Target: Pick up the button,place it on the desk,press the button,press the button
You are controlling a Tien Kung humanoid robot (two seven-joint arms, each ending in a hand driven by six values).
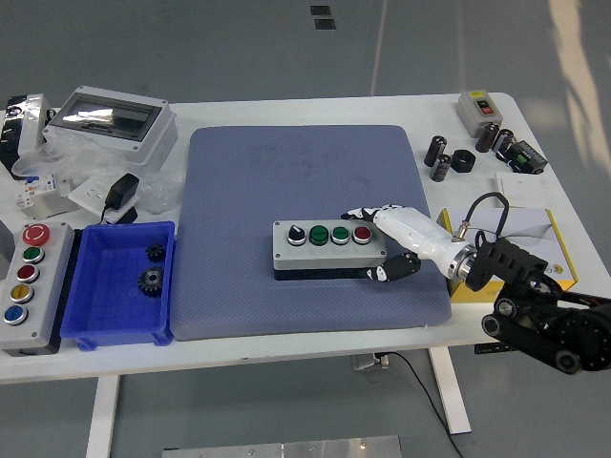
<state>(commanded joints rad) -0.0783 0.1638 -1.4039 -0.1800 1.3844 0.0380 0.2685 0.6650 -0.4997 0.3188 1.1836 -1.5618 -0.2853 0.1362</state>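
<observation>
Right hand [393, 246] grips button box [328, 249].
Fingers wrapped around box's right end; box rests on blue mat [305, 181].

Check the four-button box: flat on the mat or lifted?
Cannot tell for sure. The four-button box sits level, buttons up, over the blue mat, with the right hand gripping its right end.

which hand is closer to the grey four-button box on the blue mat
Right. The right hand is wrapped around the right end of the four-button box, fingers behind it and thumb in front. The left hand is not in view.
</observation>
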